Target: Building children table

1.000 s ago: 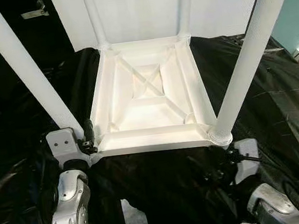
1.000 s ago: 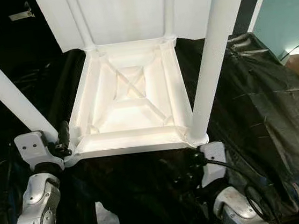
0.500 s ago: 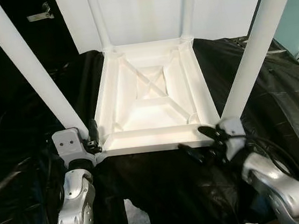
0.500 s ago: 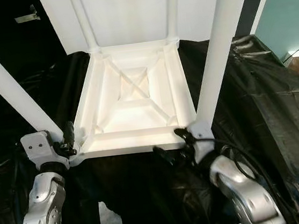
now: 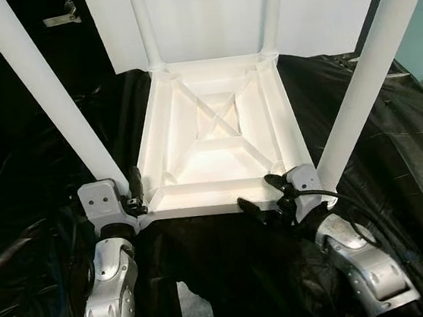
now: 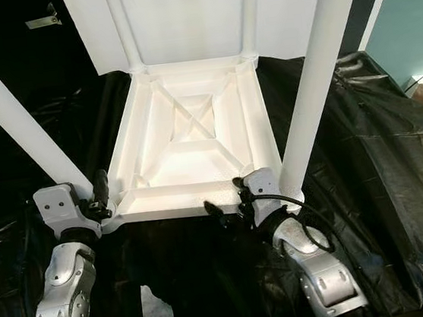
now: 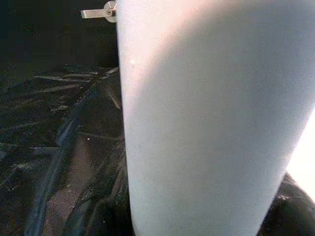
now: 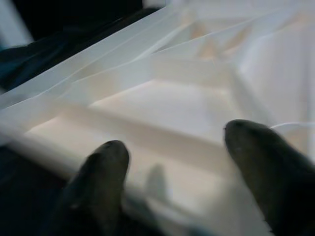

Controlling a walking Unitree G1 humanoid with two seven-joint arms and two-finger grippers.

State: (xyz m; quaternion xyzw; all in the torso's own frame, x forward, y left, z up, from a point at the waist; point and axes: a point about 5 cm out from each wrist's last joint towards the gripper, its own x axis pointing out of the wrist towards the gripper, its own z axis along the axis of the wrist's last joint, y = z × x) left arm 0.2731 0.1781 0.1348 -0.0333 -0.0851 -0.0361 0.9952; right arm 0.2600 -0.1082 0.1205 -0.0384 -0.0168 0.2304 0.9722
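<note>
Lying upside-down, table (image 5: 217, 139) legs point up; long axis runs away.

Makeshift workspace (black plastic sheeting (image 5: 392, 130) everywhere).

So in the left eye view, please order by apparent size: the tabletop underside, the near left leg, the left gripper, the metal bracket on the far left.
1. Tabletop underside, largest.
2. Near left leg; being close to the camera inflates it.
3. Left gripper.
4. Metal bracket, smallest, though it lies farthest away.
</note>
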